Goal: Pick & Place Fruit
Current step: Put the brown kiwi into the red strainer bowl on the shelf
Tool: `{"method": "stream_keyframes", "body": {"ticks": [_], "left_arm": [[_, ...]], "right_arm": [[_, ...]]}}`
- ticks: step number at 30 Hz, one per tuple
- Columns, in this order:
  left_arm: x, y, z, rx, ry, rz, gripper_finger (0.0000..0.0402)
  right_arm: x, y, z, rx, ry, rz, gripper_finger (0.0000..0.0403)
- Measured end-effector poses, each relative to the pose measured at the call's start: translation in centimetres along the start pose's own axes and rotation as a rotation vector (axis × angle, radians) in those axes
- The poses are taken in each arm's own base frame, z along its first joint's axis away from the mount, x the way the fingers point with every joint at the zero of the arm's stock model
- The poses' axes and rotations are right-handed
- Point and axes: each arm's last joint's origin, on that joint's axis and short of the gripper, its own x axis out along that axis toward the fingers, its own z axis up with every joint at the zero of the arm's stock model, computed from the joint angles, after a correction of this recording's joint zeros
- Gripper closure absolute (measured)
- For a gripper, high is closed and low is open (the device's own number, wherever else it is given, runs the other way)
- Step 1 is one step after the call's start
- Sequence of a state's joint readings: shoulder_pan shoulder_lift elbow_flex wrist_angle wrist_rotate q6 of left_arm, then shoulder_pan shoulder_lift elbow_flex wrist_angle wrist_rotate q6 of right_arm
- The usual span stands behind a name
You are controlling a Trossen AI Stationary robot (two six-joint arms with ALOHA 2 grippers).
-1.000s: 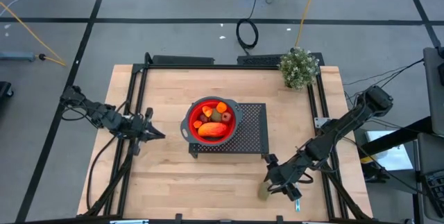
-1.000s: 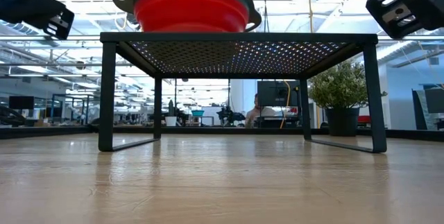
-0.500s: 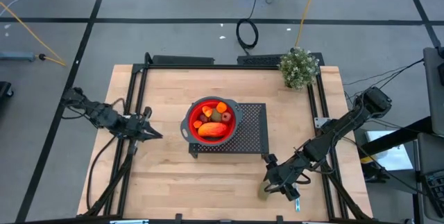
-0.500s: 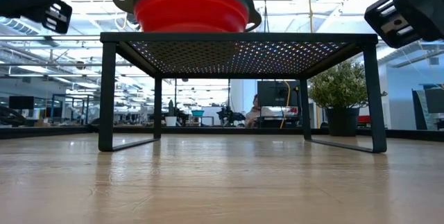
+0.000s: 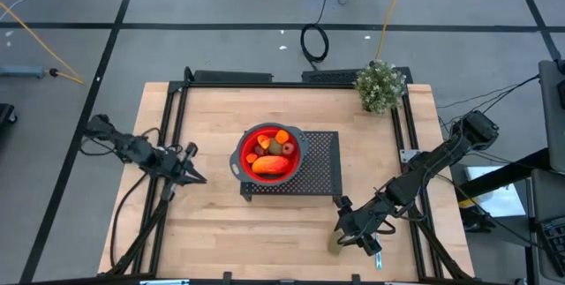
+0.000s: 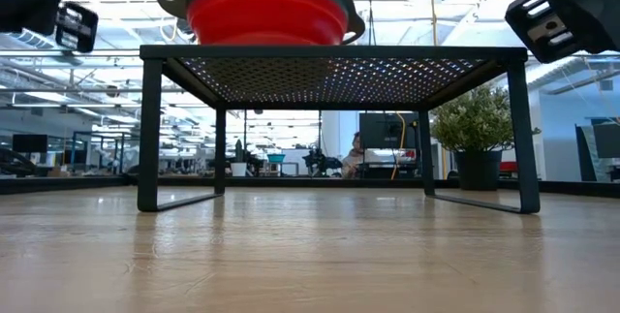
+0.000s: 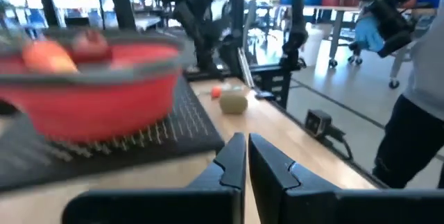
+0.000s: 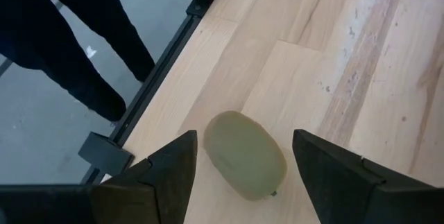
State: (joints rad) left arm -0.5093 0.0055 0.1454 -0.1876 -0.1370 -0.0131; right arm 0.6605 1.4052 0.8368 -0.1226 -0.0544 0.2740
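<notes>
High view: the right gripper (image 5: 351, 235) hangs at the table's five o'clock, over a fruit (image 5: 335, 243); the left gripper (image 5: 196, 177) idles at nine, shut; right wrist view: jaws apart, straddling the oval, its long axis skewed across the gap.

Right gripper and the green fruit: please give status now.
Right gripper open, above brownish-green oval fruit on table. Left gripper shut, waiting left of red bowl. Nothing between fingers and fruit.
</notes>
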Motion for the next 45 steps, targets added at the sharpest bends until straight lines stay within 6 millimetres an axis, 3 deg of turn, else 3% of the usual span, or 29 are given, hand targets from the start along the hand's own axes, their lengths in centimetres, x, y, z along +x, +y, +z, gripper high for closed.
{"method": "stream_keyframes", "body": {"ticks": [2, 4, 14, 27, 37, 45], "left_arm": [[0.6, 0.0, -1.7, -0.033, 0.024, 0.004, 0.0382], [0.9, -0.1, -2.0, -0.033, -0.023, -0.004, 0.0382], [1.0, -0.2, -2.1, -0.026, -0.042, -0.034, 0.0382], [1.0, -0.2, -2.2, -0.022, -0.038, -0.032, 0.0382], [1.0, -0.2, -2.2, -0.022, -0.037, -0.032, 0.0382], [1.1, -0.2, -2.2, -0.022, -0.036, -0.031, 0.0382]], "right_arm": [[0.0, 0.0, 0.0, -0.002, 0.000, 0.000, 0.0170], [0.0, 0.0, 0.0, -0.002, -0.001, 0.000, 0.0170], [0.0, 0.1, 0.4, -0.184, -0.040, 0.007, 0.0175], [0.5, -0.3, -0.9, -0.277, 0.000, 0.002, 0.0173], [3.4, -0.5, -1.0, -0.366, -0.030, 0.005, 0.0172], [4.5, -0.5, -1.8, -0.377, 0.016, 0.033, 0.0172]]}}
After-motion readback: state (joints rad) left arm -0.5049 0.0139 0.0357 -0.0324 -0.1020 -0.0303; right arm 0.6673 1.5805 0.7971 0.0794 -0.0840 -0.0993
